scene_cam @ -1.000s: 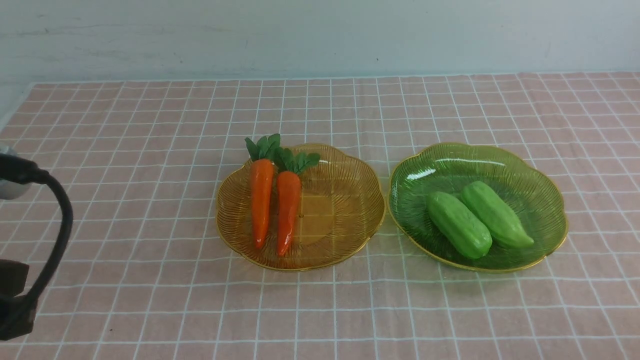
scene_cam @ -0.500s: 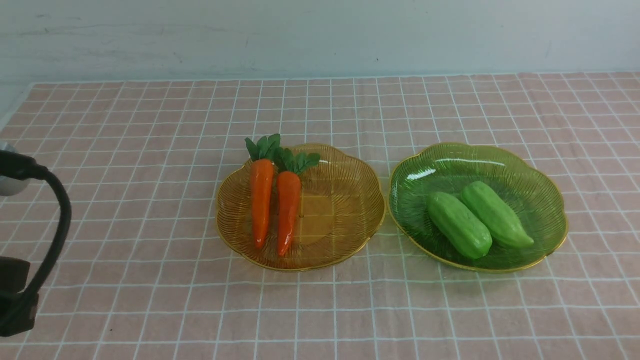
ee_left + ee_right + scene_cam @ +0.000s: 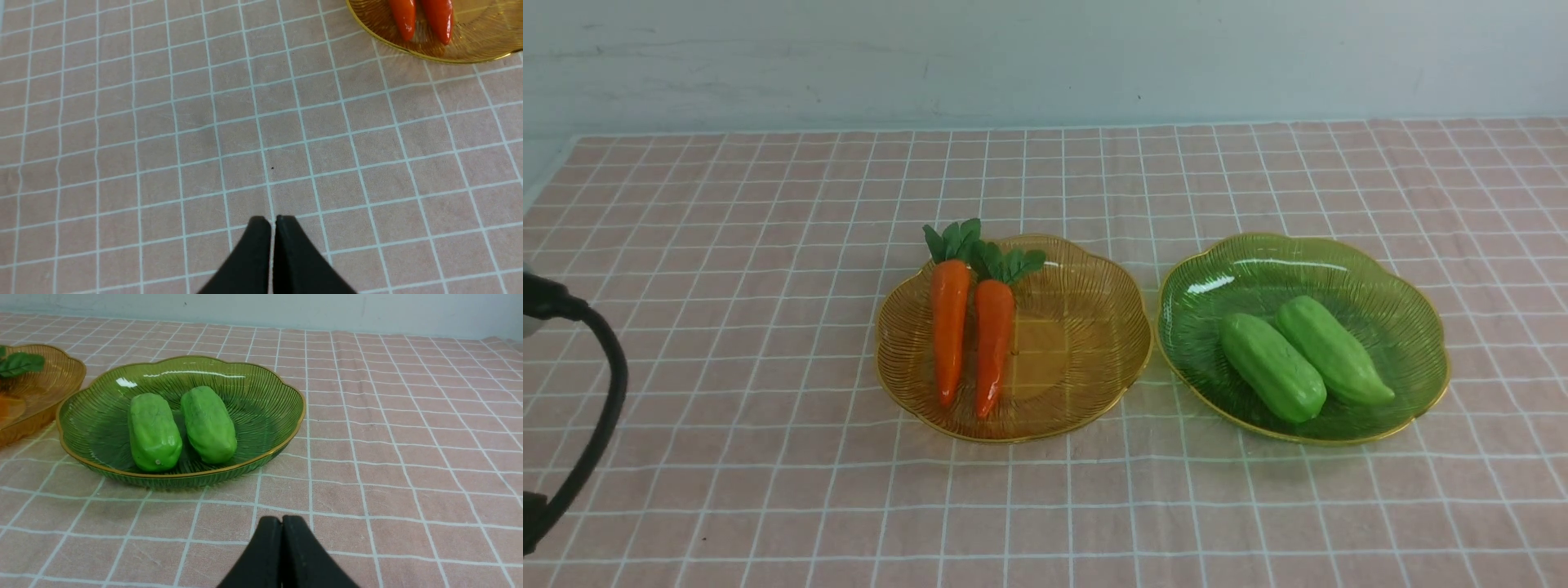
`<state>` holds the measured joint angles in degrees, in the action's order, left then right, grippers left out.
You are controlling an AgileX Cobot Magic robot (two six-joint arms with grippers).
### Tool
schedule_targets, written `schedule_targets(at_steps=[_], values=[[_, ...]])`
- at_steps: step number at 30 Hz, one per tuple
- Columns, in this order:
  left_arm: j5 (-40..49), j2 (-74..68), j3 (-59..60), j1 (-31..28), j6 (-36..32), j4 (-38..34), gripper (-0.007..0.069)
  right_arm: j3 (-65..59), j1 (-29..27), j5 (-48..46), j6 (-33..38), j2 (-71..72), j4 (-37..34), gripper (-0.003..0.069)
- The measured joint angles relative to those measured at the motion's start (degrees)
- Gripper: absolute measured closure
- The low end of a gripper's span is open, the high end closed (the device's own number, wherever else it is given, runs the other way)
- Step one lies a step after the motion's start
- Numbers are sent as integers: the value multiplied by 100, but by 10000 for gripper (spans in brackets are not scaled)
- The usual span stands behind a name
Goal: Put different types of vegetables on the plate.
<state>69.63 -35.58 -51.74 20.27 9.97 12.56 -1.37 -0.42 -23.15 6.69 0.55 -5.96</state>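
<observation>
We see 2 carrots (image 3: 970,331) lying side by side on an amber plate (image 3: 1078,343), left of a green plate (image 3: 1405,327) holding 2 green gourds (image 3: 1303,357). Both the left gripper (image 3: 273,222) and right gripper (image 3: 281,522) hover over the checkered bench (image 3: 768,245), jaws closed, empty.

Both tools are held shut and empty: the left tool (image 3: 273,220) above the tabletop (image 3: 163,122), the right tool (image 3: 282,520) low over it.
</observation>
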Motion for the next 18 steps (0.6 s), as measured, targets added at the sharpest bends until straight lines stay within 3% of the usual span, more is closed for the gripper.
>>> schedule_targets(at_steps=[13, 18], values=[[297, 2056, 152, 0, 161, -366, 627, 0, -107, 0, -19, 0, 0, 675], [-370, 2799, 749, 0, 289, -493, 627, 0, -107, 2, -88, 0, 0, 675]])
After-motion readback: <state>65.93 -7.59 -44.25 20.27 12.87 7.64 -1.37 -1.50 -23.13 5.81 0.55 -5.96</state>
